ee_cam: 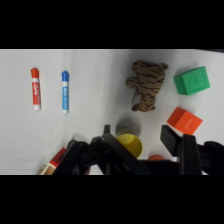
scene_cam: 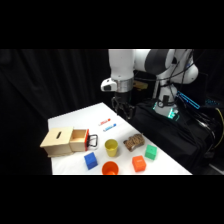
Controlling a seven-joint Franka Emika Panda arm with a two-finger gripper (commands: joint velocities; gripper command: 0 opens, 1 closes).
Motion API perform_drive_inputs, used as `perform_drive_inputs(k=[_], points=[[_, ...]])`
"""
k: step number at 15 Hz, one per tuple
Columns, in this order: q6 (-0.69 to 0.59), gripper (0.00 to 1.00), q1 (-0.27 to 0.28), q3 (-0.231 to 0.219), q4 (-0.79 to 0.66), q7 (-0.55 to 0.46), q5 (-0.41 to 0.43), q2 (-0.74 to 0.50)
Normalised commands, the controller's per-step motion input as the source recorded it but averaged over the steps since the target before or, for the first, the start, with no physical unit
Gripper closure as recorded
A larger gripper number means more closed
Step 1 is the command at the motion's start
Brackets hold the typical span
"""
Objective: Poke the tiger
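Tiger (ee_cam: pixel 146 85) in full view (yellow cup (ee_cam: pixel 129 143) half behind pincer (ee_cam: pixel 140 137))

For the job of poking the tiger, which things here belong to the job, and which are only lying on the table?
Belong to the job:
- tiger
- gripper, above the table

Only lying about:
- red marker
- blue marker
- green block
- orange block
- yellow cup
- blue block
- wooden box
- orange cup

Colours: tiger (ee_cam: pixel 146 85), tan with dark brown stripes; markers, one red (ee_cam: pixel 35 88) and one blue (ee_cam: pixel 65 90), white-barrelled; blocks green (ee_cam: pixel 192 80), orange (ee_cam: pixel 184 120) and blue (scene_cam: pixel 90 160); cups (scene_cam: pixel 111 147) yellow and orange; box (scene_cam: pixel 63 141) pale wood; table (ee_cam: pixel 95 75) white.
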Motion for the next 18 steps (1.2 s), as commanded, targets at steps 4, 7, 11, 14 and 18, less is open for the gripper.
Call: perform_drive_inputs(k=[4, 7, 11, 14, 18], points=[[0.37, 0.77, 0.042, 0.046, -0.26, 0.12, 0.017, -0.01], [0.36, 0.95, 0.039, 0.037, -0.14, 0.11, 0.000, 0.15], [0.40, 0.96, 0.037, 0.018, -0.05, 0.07, -0.011, 0.25], [0.33, 0.94, 0.049, 0.002, 0.00, 0.07, -0.025, 0.29], [0.28, 0.96, 0.077, 0.008, 0.02, 0.05, -0.006, 0.31]])
